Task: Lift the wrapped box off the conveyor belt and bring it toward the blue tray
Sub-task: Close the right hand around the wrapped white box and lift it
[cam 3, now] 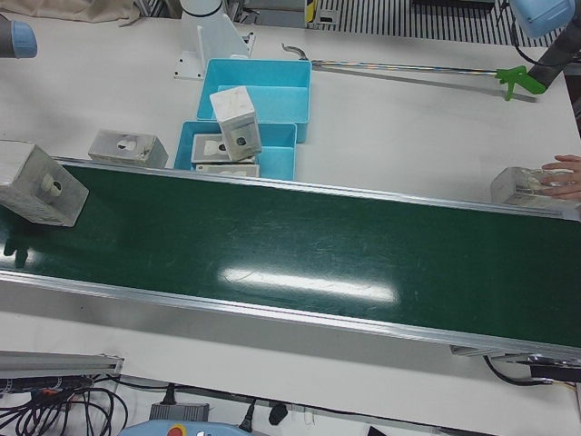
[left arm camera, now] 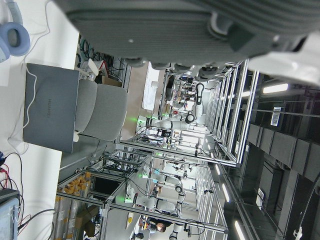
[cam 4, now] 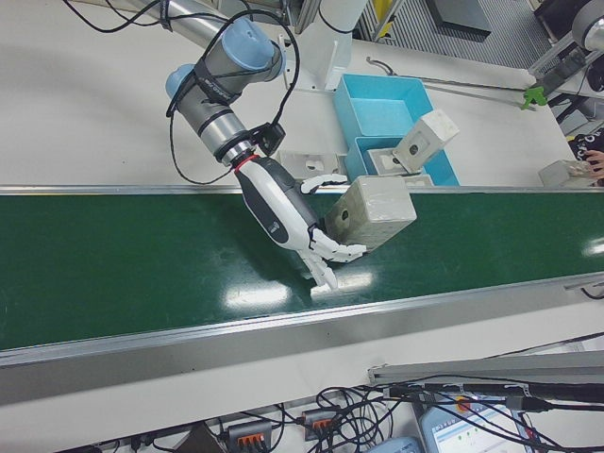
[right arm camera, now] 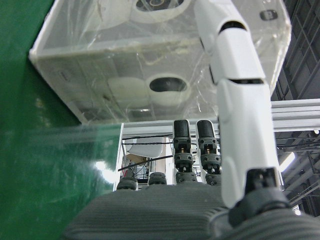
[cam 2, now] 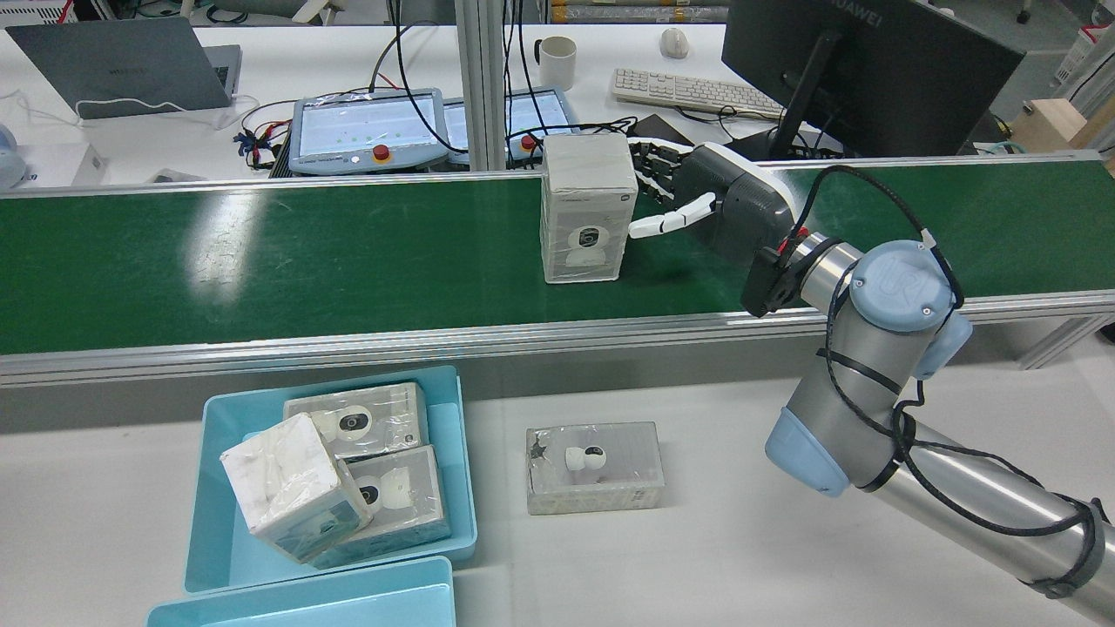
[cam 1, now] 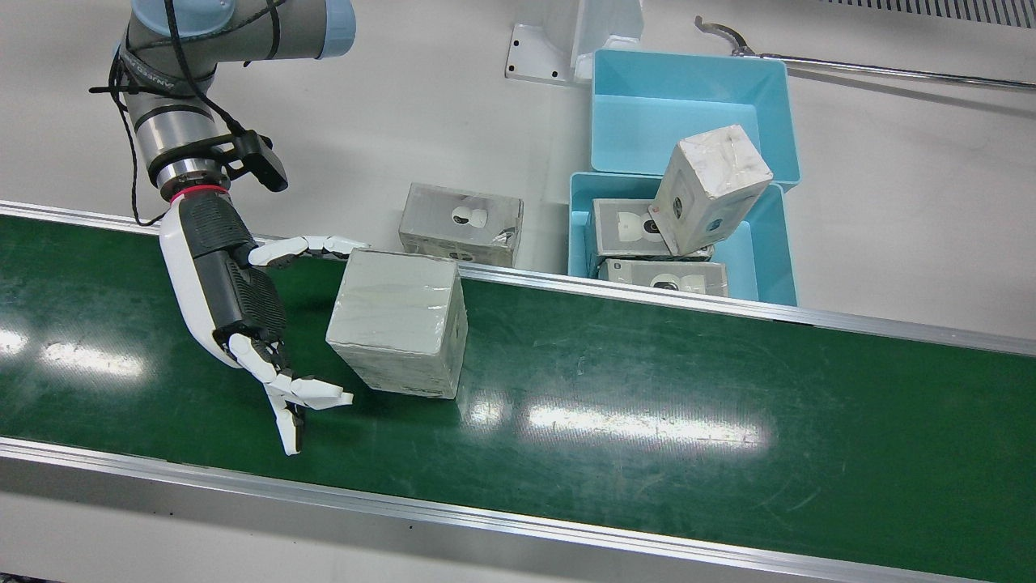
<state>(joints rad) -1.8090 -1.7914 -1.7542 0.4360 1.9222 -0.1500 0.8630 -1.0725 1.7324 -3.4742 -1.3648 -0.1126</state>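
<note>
- Right hand (cam 1: 222, 279) reaching low over green conveyor belt (cam 1: 647, 389), fingers (cam 1: 312, 394) spread, flanking, not gripping.
- Plastic-wrapped grey box (cam 1: 398, 328) upright on belt, beside open palm.
- Left hand's fingers: cannot tell.

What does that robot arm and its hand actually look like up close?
The right arm is a silver metal tube with pale blue joint caps and black cables looped around it. A thin red ring marks the wrist, beside a small black camera box. The right hand has a white shell, ribbed dark grey padding and white, jointed fingers.
</note>
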